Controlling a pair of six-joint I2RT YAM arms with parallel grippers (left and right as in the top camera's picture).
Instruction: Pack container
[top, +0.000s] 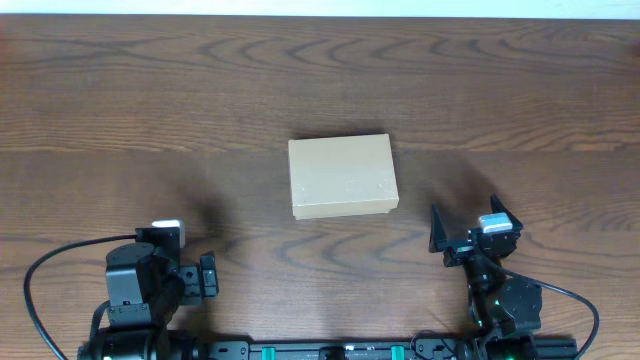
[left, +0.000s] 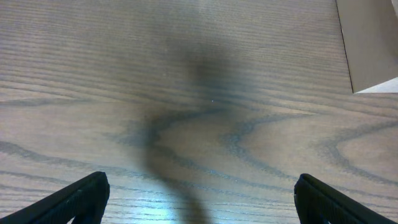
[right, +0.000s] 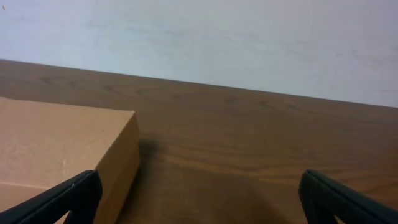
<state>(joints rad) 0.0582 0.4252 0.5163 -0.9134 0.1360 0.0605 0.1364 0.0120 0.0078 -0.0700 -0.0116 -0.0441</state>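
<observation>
At centre frame in the overhead view, the container (top: 343, 177), a plain tan cardboard box with crisp edges and a matte lid, sits shut on the dark wood-grain surface (top: 150, 100) (nothing to pack is visible). Left fingers (left: 87, 196) and right fingers (right: 74, 193), black and wedge-shaped, stand spread wide and empty along the lower frame, not touching it. Packing looks either finished or unstarted.
</observation>
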